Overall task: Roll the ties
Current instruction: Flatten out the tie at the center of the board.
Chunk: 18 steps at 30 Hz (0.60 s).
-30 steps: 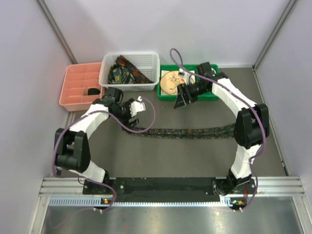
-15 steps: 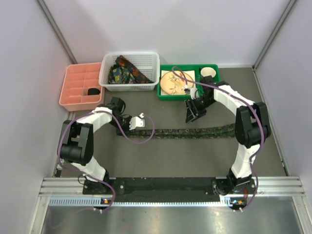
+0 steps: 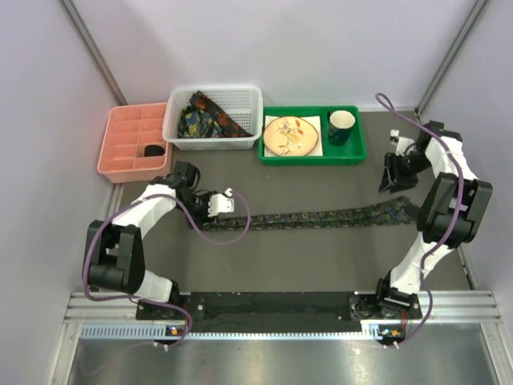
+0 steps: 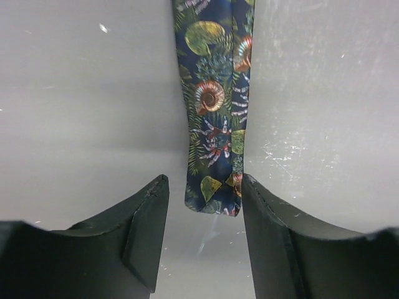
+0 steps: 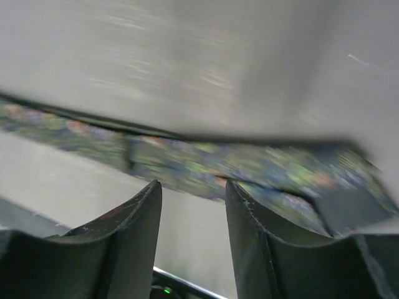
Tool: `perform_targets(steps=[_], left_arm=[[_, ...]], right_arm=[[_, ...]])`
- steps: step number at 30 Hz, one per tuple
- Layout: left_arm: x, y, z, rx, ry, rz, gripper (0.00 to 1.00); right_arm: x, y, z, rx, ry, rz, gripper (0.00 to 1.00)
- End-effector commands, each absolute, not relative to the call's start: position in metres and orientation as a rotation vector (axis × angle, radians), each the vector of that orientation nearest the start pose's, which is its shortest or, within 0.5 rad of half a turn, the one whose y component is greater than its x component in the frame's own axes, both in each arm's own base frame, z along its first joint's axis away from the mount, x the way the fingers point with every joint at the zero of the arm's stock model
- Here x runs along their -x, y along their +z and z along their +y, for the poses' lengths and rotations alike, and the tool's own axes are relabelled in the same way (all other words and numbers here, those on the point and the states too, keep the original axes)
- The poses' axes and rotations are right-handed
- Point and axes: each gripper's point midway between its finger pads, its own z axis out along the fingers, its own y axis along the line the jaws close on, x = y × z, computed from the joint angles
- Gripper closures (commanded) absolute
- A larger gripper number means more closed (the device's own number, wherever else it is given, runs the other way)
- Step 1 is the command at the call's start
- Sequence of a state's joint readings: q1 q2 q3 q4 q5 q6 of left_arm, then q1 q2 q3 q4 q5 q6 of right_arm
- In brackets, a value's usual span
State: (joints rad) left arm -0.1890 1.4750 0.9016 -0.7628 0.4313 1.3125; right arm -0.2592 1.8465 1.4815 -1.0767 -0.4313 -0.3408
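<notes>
One tie (image 3: pixel 321 216), dark with a multicoloured print, lies stretched flat across the table from left to right. Its narrow end (image 4: pixel 212 199) sits on the table just between the tips of my left gripper (image 4: pixel 204 205), which is open; the end lies against the right finger (image 4: pixel 280 243). From above, the left gripper (image 3: pixel 223 210) is at the tie's left end. My right gripper (image 3: pixel 390 180) hovers just above the tie's wide right end. In the blurred right wrist view the tie (image 5: pixel 249 162) runs across beyond the right gripper (image 5: pixel 193 193), open and holding nothing.
A white basket (image 3: pixel 212 143) at the back holds more ties (image 3: pixel 210 119). Left of it stands a pink compartment tray (image 3: pixel 132 144). A green tray (image 3: pixel 353 152) to its right carries a plate (image 3: pixel 292 135) and a dark cup (image 3: pixel 340 126). Purple cables loop off both arms.
My right arm swung from over the green tray to the table's right side, near the tie's wide end. The left gripper came down to the tie's narrow end. Both jaws narrowed.
</notes>
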Motion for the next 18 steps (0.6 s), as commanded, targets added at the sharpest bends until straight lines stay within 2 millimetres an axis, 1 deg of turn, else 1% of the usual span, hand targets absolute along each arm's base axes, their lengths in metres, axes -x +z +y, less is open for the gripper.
perform_targets(steps=[1, 4, 6, 7, 9, 13, 18], left_arm=[[-0.273, 0.07, -0.101, -1.836, -0.369, 1.86, 0.44], [-0.272, 0.07, -0.102, -1.826, -0.377, 1.87, 0.44], [-0.271, 0.071, -0.103, -1.818, -0.387, 1.874, 0.44], [-0.27, 0.07, -0.103, -1.814, -0.389, 1.879, 0.44], [-0.27, 0.071, -0.103, -1.81, -0.392, 1.878, 0.44], [-0.273, 0.073, -0.104, -1.788, -0.387, 1.883, 0.44], [-0.274, 0.075, -0.103, -1.772, -0.374, 1.894, 0.43]], right_arm=[[-0.345, 0.097, -0.065, 0.154, 0.291, 2.845, 0.55], [-0.362, 0.088, -0.084, 0.066, 0.175, 2.847, 0.55], [-0.377, 0.088, -0.097, -0.002, 0.109, 2.816, 0.53], [-0.38, 0.088, -0.106, -0.037, 0.07, 2.812, 0.52], [-0.388, 0.09, -0.117, -0.061, 0.012, 2.792, 0.52], [-0.382, 0.072, -0.132, -0.031, -0.061, 2.866, 0.52], [-0.382, 0.056, -0.134, -0.032, -0.063, 2.895, 0.52]])
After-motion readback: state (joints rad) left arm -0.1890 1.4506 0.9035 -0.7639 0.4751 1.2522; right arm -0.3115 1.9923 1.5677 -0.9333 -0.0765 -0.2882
